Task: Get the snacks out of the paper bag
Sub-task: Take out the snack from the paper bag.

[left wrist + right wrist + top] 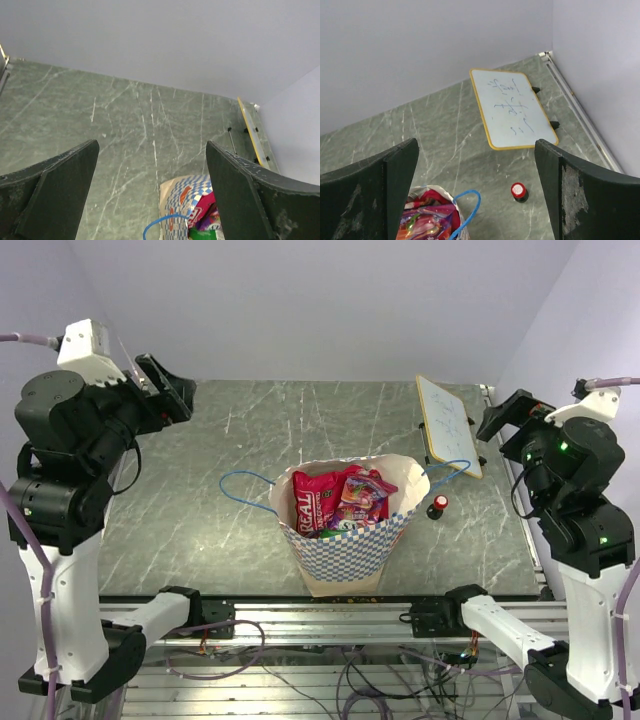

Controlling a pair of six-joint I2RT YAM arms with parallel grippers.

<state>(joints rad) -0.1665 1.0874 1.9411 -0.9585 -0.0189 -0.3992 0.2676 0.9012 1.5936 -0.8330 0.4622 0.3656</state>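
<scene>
Standing upright near the front middle of the dark green marbled table (pixel 250 430), the large blue-and-white checkered paper bag (pixel 345 548) has its mouth open to the top. Its thin blue cord handles (pixel 245 485) splay out to either side.

Contents: the snacks sit packed in the mouth. A shiny red packet (pixel 315 502) marked "REAL" lies on the left, and a pink-purple candy bag (pixel 362 498) touches it on the right. What lies beneath them cannot be made out from above.

Grippers: the left gripper (pixel 151 147) and the right gripper (pixel 476 145) both have their jaws spread wide and hold nothing. Each is raised at its own side, well apart from the bag.

Handling assessment: the packets appear light, soft and slippery, and their film is likely to crumple. A pinch on an upstanding top edge or crimped seam looks soundest. The paper bag seems thin and light, so it may tip or lift along with a packet.

Also noted: a yellow-framed whiteboard (pixel 448 425) and a small red-and-black knob (pixel 438 505) to the bag's right.
</scene>
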